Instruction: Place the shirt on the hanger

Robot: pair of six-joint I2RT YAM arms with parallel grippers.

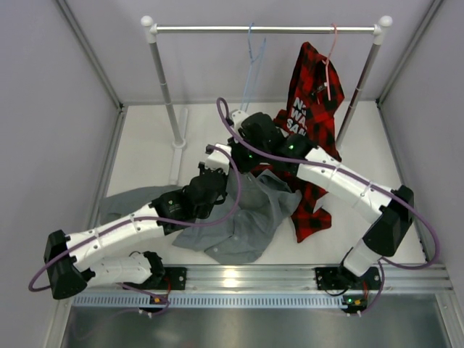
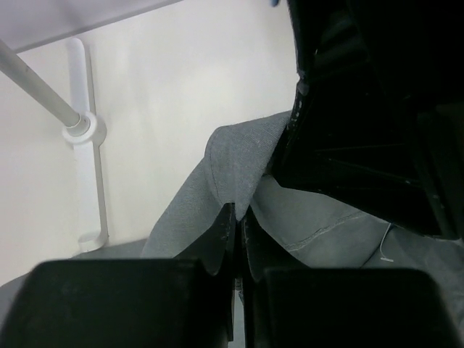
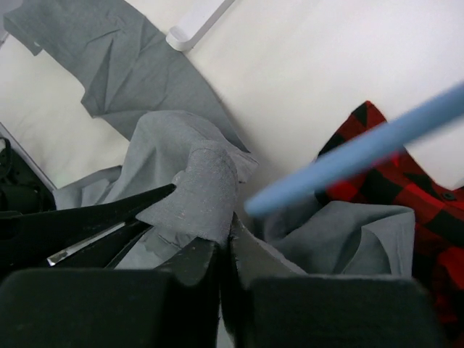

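Observation:
The grey shirt (image 1: 243,217) lies crumpled on the white table, with part of it lifted between the two arms. My left gripper (image 1: 220,156) is shut on a fold of the shirt (image 2: 232,163). My right gripper (image 1: 245,161) is shut on another bunched fold of the shirt (image 3: 203,188), right beside the left one. The light-blue hanger (image 1: 252,69) hangs from the rail, its lower end just above the grippers. In the right wrist view the hanger is a blurred blue bar (image 3: 362,148) close over the held fabric. The left fingers (image 3: 94,217) show at that view's left.
A red-and-black plaid shirt (image 1: 313,116) hangs on a pink hanger (image 1: 330,51) at the rail's right and drapes onto the table (image 3: 413,188). The white rack's rail (image 1: 217,29) spans the back. Its left post and foot (image 2: 85,174) stand left of the grippers.

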